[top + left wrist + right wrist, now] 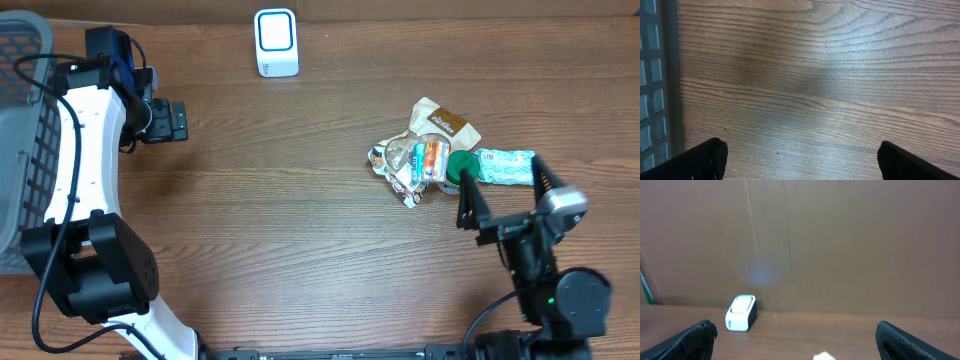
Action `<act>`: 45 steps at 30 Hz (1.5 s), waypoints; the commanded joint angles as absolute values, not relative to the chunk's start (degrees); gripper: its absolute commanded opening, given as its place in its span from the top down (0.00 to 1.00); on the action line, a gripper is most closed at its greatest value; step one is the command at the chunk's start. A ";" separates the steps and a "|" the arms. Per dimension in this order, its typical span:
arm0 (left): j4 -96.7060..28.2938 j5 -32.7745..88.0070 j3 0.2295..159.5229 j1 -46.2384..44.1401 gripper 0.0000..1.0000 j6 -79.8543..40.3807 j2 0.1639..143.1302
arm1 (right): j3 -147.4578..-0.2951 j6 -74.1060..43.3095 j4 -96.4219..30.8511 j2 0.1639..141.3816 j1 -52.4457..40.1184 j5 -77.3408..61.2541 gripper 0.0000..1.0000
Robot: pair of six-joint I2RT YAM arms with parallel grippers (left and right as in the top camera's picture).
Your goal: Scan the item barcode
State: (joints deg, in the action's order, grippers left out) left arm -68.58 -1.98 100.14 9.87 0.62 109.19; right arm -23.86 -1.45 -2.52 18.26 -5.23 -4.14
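The pile of items [440, 155] lies on the counter [300, 220], off to the right of the scanner [276, 42] and farther from the back wall than it. In the pile, a brown pouch [441, 122] lies on the side nearest the scanner. A teal wrapper [505, 166] lies on the side farthest from it. Between them are a green lid [461, 165], a small orange-and-blue pack [432, 158] and a clear crinkled packet [398, 160].

The right end effector [500, 172] sits at the far edge of the pile from the scanner, fingers spread wide and gripping nothing. One finger is beside the green lid and the other is past the end of the teal wrapper, both high above the counter. Neither finger touches anything. In the right wrist view the scanner stands left of centre against the brown wall, with both fingertips wide apart in the lower corners.

The left end effector [178, 121] is to the left of the scanner and well apart from it, on the opposite side from the pile. Its fingers are fully spread over bare counter and carry nothing.

A grey basket [25, 120] stands farthest left of the scanner, beyond the left end effector. Only its lattice wall and rim are in view. The left wrist view catches that lattice at its left edge.
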 commanded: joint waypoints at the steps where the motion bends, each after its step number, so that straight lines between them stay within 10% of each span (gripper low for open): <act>1: -68.55 -1.91 101.12 10.07 0.00 1.30 108.64 | -17.50 -1.26 -0.51 13.54 -4.80 -4.21 0.00; 45: -68.53 -1.89 101.12 10.07 0.00 1.30 108.64 | -0.45 -1.85 -4.38 0.16 -4.80 -4.40 0.00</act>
